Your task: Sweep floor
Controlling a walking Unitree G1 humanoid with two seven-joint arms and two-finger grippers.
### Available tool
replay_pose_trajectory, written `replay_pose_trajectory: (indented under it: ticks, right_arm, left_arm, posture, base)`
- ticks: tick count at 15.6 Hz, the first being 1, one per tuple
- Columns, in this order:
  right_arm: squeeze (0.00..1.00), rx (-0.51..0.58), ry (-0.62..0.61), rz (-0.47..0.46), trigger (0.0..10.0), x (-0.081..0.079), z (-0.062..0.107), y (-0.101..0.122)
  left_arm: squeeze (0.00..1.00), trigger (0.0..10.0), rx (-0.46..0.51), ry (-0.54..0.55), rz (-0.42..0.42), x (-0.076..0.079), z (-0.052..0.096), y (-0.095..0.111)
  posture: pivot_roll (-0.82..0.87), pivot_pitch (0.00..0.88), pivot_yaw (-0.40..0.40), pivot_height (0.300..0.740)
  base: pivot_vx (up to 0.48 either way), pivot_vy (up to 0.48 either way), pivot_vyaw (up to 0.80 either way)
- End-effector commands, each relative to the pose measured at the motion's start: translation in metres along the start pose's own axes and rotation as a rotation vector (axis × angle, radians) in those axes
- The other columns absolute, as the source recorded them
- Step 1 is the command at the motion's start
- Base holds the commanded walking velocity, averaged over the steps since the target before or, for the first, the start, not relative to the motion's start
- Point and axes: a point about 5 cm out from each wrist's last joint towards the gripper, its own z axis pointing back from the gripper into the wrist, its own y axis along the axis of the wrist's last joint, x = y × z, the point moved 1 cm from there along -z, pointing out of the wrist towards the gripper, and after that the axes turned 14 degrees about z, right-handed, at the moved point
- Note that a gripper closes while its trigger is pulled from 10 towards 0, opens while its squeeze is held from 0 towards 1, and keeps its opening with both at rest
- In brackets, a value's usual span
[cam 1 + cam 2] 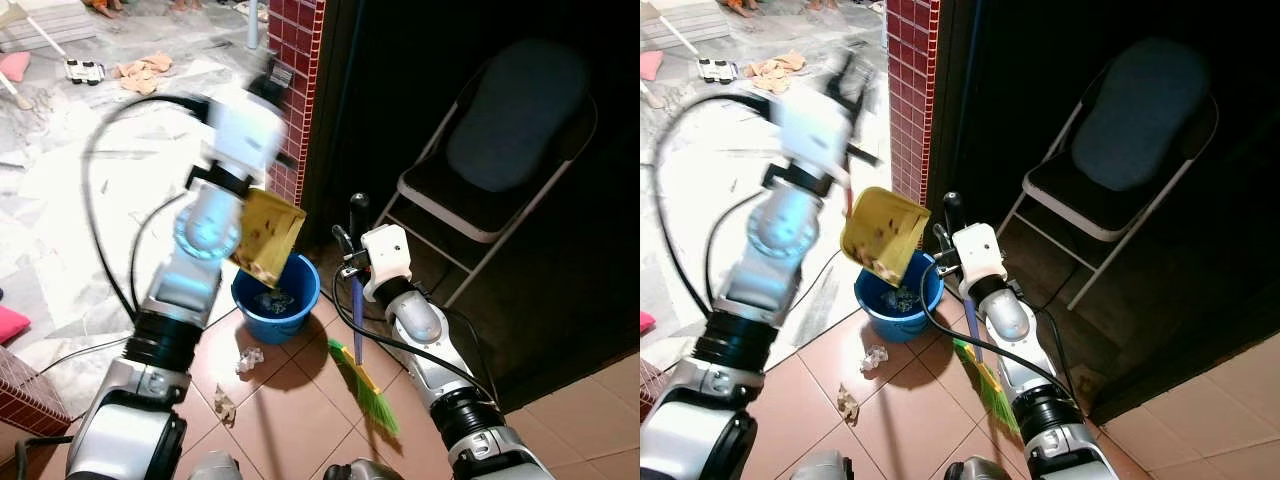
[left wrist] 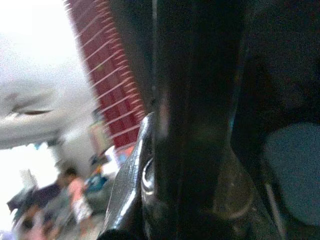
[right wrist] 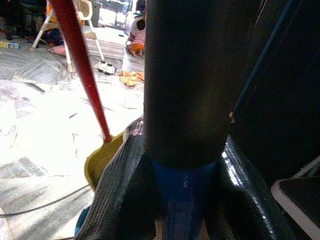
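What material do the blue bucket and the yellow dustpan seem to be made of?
Blue bucket: likely plastic, judging by its smooth, uniformly coloured wall and rolled rim. Yellow dustpan: probably also plastic, thin and matte, stained with dark spots; motion blur leaves this uncertain.

I see terracotta floor tiles (image 1: 300, 400) underfoot, a red-tiled pillar (image 1: 295, 70), a folding chair (image 1: 500, 150) in a dark recess, and sunlit marble floor (image 1: 60, 200) beyond.

Both arms raised and working

The left arm is bent high, its tool (image 1: 268, 85) blurred near the top; the right tool (image 1: 350, 235), forearm angled upward, has its fingers clamped round a pole.
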Motion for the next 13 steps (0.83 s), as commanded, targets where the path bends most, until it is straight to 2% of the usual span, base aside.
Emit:
replay_pose_trajectory:
  ticks: [1,3,4,6,8,13]
  right_arm:
    - [0.00,0.022,-0.013,0.025,10.0,0.008,-0.004,0.005]
    - [0.00,0.023,-0.014,0.025,10.0,0.007,-0.004,0.005]
    - [0.00,0.021,-0.018,0.024,10.0,0.008,-0.005,0.005]
    - [0.00,0.021,-0.020,0.023,10.0,0.008,-0.005,0.005]
    - [0.00,0.021,-0.020,0.022,10.0,0.008,-0.005,0.005]
    - [0.00,0.021,-0.019,0.024,10.0,0.009,-0.006,0.004]
  left_arm:
    - [0.00,10.0,0.168,-0.133,-0.058,0.018,-0.006,0.032]
    - [0.00,10.0,0.193,-0.335,-0.110,0.043,0.003,0.034]
    - [0.00,10.0,0.178,-0.414,-0.103,0.053,0.011,0.031]
    - [0.00,10.0,0.159,-0.506,-0.122,0.063,0.022,0.025]
    - [0.00,10.0,0.141,-0.571,-0.132,0.068,0.029,0.021]
    - [0.00,10.0,0.129,-0.631,-0.164,0.068,0.036,0.016]
  posture:
    - [0.02,0.000,-0.077,0.740]
    - [0.02,0.000,-0.075,0.740]
    - [0.03,0.000,-0.073,0.740]
    - [0.03,0.000,-0.073,0.740]
    - [0.03,0.000,-0.073,0.740]
    - [0.03,0.000,-0.073,0.740]
  base:
    - [0.000,0.000,0.00]
    - [0.000,0.000,0.00]
    - [0.000,0.000,0.00]
    - [0.000,0.000,0.00]
    - [0.000,0.000,0.00]
    - [0.000,0.000,0.00]
